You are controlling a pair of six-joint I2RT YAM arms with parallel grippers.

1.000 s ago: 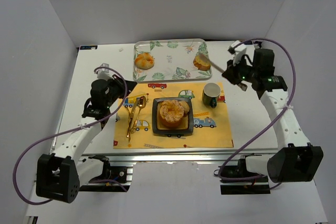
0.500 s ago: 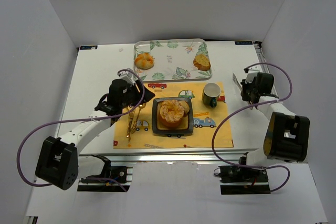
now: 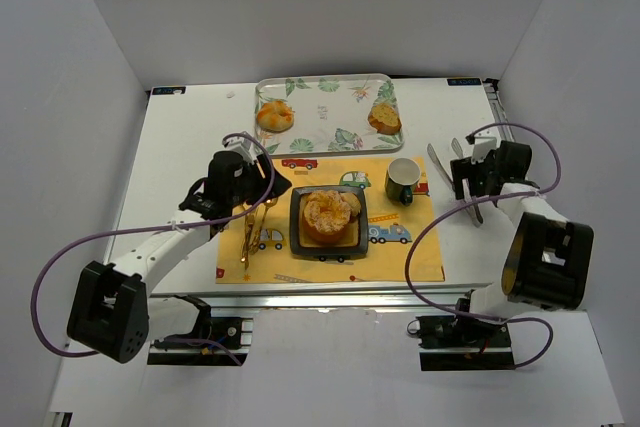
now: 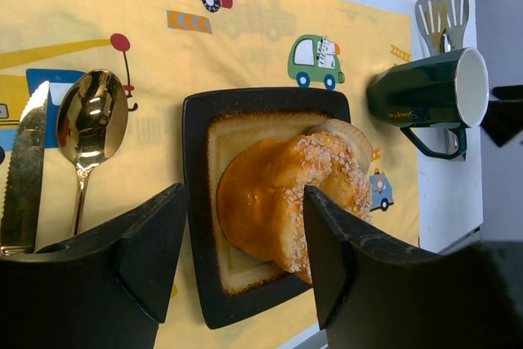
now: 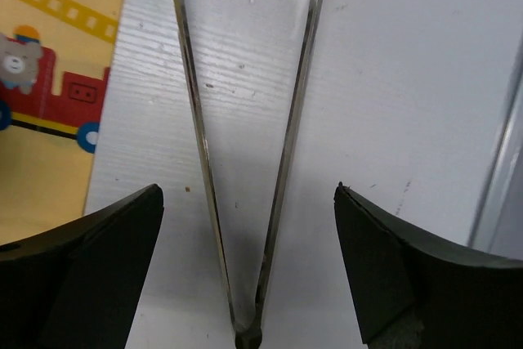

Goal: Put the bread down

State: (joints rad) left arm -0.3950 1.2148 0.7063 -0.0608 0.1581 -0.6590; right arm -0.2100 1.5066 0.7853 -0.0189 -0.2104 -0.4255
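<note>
A sugar-topped bread [image 3: 328,215] [image 4: 286,202] lies on a black square plate [image 3: 297,232] [image 4: 198,202] in the middle of the yellow placemat [image 3: 400,252]. My left gripper [image 3: 272,187] [image 4: 241,259] hangs just left of the plate, open, with nothing between its fingers [image 4: 151,251]. Metal tongs [image 3: 437,162] [image 5: 290,120] lie flat on the white table at the right. My right gripper [image 3: 462,179] [image 5: 247,194] stands open over them, its fingers [image 5: 98,259] wide apart and not touching the tongs.
A leaf-patterned tray [image 3: 320,87] at the back holds two more breads [image 3: 274,115] [image 3: 384,119]. A dark green mug [image 3: 402,180] [image 4: 421,96] stands right of the plate. A gold spoon [image 4: 90,120] and knife [image 4: 24,173] lie on the mat's left side.
The right arm came down from the tray to the table and opened, letting the tongs go. The left gripper swung toward the plate and opened.
</note>
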